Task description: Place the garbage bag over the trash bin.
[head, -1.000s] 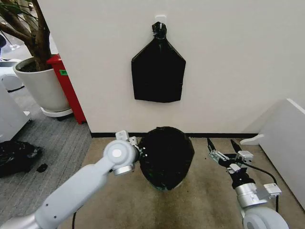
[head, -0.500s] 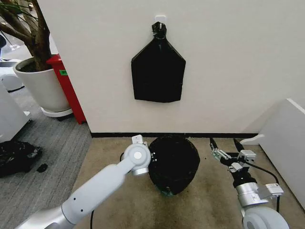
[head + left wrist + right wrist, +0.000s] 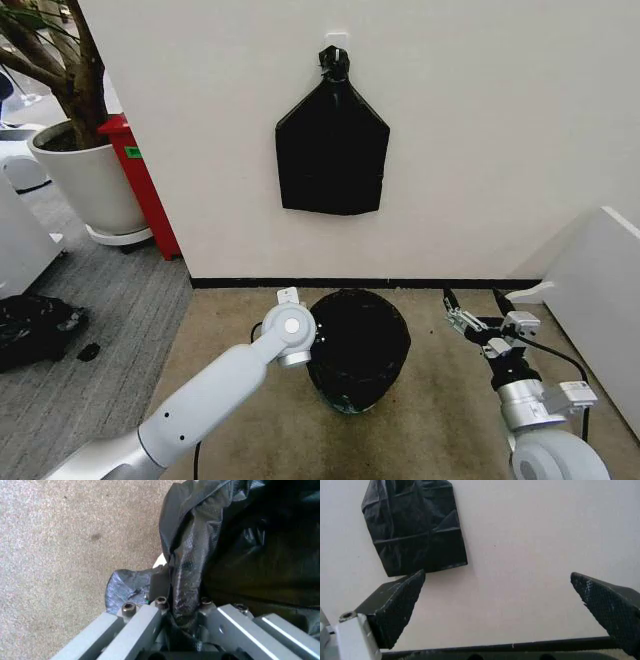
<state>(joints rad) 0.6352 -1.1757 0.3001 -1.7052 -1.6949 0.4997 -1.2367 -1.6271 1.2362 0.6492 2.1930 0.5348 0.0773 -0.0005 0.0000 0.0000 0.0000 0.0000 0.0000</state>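
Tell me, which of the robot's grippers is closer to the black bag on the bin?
The left. The left gripper is shut on the garbage bag at its left edge; the right gripper hangs open, apart, to the bag's right.

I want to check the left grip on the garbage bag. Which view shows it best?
The left wrist view: the left gripper has its jaws shut on a bunched fold of the garbage bag. The head view shows the bag draped over the trash bin, but the arm's wrist hides the grip. The right wrist view shows the right gripper open toward the wall.
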